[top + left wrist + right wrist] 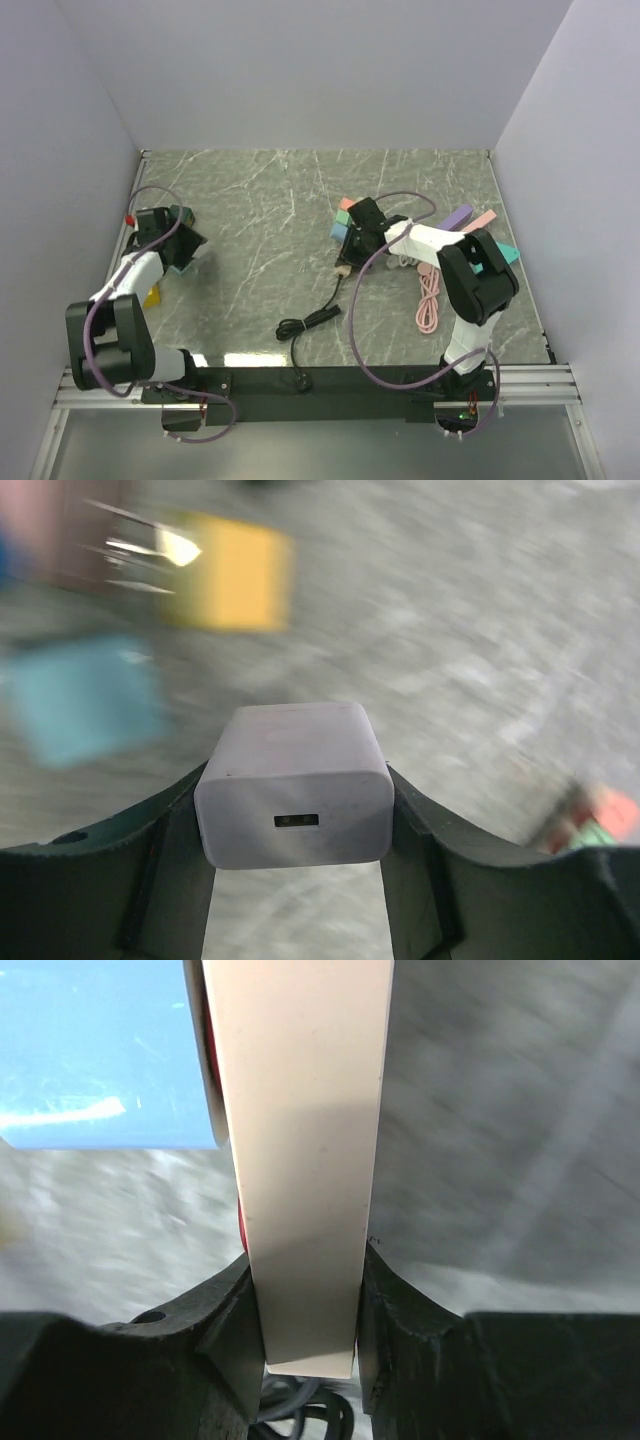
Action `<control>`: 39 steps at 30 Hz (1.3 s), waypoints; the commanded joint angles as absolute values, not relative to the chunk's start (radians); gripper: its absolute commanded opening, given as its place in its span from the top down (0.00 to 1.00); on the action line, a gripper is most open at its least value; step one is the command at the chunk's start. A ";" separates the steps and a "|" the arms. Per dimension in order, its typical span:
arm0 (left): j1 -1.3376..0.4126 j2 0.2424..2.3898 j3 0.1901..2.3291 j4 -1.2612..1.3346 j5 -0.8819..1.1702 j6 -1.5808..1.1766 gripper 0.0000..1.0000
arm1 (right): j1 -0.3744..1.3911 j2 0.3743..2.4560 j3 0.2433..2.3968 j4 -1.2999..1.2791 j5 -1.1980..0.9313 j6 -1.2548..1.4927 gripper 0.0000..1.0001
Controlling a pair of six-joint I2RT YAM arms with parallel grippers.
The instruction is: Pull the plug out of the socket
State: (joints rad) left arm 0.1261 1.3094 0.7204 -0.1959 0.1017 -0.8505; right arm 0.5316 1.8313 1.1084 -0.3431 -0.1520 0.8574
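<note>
1. Left hand is at the left edge of the table, clamped on the white plug. The plug's port slot faces the wrist camera.
2. Near it: yellow block and teal block, both blurred in the wrist view.
3. Centre: black cable lies coiled, running up toward the right hand.
4. Right hand is narrow, pinching a beige strip on edge, well apart from the plug. A blue block is just beside the strip.
5. Further right: pink cable and purple bar.

White boxy matt plastic plug between left fingers; beige flat smooth plastic socket bar between right fingers.
</note>
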 commanded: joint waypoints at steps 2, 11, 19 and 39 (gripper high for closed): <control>0.244 1.370 0.764 -0.224 0.143 -0.741 1.00 | 0.526 1.708 1.052 -0.497 -0.047 0.690 1.00; 0.285 1.353 0.770 -0.255 0.121 -0.753 0.14 | 0.525 1.605 0.993 -0.480 -0.173 0.537 1.00; 0.267 1.171 0.704 -0.235 0.202 -0.790 0.01 | 0.526 1.575 0.983 -0.407 -0.336 0.517 1.00; -0.472 1.600 0.860 0.209 0.400 -1.031 0.01 | 0.604 1.670 1.040 -0.354 -0.339 0.580 1.00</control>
State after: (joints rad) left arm -0.4400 1.5723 0.7830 0.0914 0.3958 -0.9352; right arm 0.5739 1.6733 0.9855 -0.4126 -0.3435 0.5488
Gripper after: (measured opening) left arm 0.993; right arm 0.408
